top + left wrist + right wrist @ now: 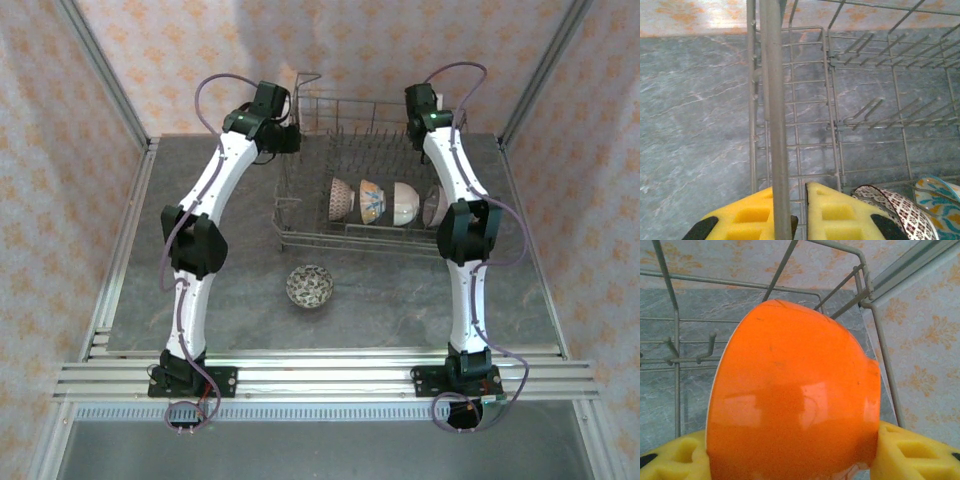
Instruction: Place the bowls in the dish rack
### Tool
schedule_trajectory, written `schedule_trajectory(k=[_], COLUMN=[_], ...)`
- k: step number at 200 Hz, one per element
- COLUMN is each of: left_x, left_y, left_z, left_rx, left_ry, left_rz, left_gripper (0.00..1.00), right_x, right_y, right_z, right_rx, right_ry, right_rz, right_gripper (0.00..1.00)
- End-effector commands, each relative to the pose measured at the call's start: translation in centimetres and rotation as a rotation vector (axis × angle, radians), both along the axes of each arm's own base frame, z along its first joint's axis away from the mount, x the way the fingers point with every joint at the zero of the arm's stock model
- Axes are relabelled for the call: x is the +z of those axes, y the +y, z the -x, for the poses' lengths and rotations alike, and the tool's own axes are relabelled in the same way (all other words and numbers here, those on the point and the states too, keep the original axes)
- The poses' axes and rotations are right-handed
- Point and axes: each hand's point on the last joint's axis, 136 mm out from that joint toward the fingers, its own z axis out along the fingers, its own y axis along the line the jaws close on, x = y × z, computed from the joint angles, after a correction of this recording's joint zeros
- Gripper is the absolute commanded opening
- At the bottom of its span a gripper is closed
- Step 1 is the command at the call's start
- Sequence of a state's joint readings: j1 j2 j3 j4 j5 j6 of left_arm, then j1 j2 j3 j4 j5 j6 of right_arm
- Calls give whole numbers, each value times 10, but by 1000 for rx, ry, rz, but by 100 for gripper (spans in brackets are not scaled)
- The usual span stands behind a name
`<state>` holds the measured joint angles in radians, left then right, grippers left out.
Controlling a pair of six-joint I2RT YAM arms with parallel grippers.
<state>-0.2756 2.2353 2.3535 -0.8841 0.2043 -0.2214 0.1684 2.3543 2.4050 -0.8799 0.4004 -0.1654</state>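
The grey wire dish rack (300,238) stands at the back middle of the table. Three bowls stand on edge in its front row: mauve patterned (341,198), orange-and-blue floral (372,200) and white (404,203). A further pale bowl (435,205) is partly hidden by my right arm. A dark patterned bowl (310,286) sits on the table in front of the rack. My left gripper (288,140) (792,192) is at the rack's rear left corner, shut on an upright rack wire (775,115). My right gripper (425,118) (790,450) is over the rack's rear right corner, shut on a bright orange bowl (795,390).
Rows of tines (875,107) at the rack's back stand bare. The rack's tall corner wires (865,290) rise close to the orange bowl, with the right wall (920,340) just beyond. A metal rail frame (320,375) borders the table's near edge.
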Motion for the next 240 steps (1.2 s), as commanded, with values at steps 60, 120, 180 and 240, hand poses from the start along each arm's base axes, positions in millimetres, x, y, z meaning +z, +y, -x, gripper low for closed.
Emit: schedule_trajectory(k=[60, 120, 180, 240], left_x=[19, 31, 52, 47], left_y=[78, 86, 62, 53], left_z=[39, 48, 41, 34], left_rx=[173, 207, 118, 53], left_ry=[10, -45, -129, -170], left_rz=[-123, -99, 17, 45], left_gripper=[9, 21, 52, 54], right_x=[59, 70, 69, 55], right_y=[24, 35, 41, 25], right_z=[8, 9, 13, 20], right_rx=[2, 18, 33, -16], right_ry=[-132, -159, -141, -90], right_rz=[-31, -87, -137, -154], right_gripper=[54, 54, 54, 53])
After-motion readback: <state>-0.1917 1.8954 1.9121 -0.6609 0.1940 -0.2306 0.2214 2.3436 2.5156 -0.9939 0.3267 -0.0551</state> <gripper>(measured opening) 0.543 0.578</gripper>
